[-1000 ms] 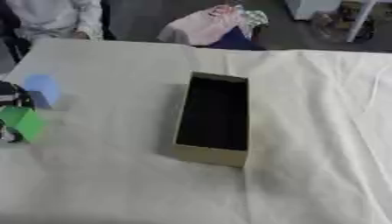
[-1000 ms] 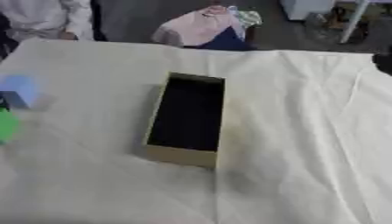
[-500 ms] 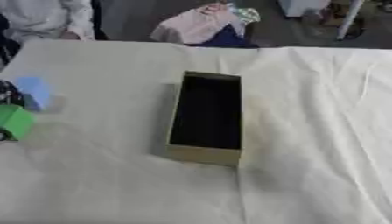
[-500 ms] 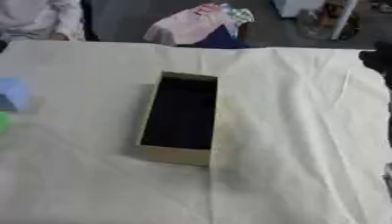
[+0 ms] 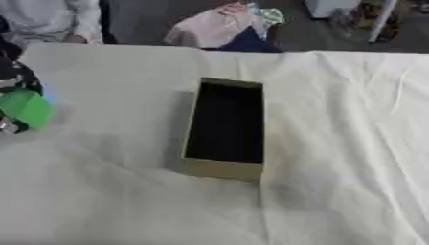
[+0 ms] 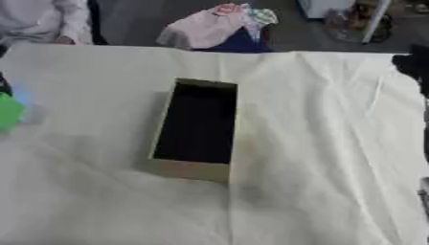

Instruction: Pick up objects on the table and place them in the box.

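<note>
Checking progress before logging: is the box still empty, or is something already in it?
Empty, as far as shows: the box stands open-topped on the table, its interior uniformly dark. The green object is outside it, at the left edge.

A wrinkled cream cloth (image 5: 335, 143) covers the table. Beyond its far edge lies a heap of pink and dark-blue fabric (image 5: 222, 31).

Looks like a lab or test room: table (image 5: 352, 143) draped in a wrinkled cream cloth (image 5: 109, 201), dark bare floor (image 6: 134, 24) behind, heap of pink and dark clothing (image 5: 222, 31), white post (image 5: 381, 21) at far edge.
</note>
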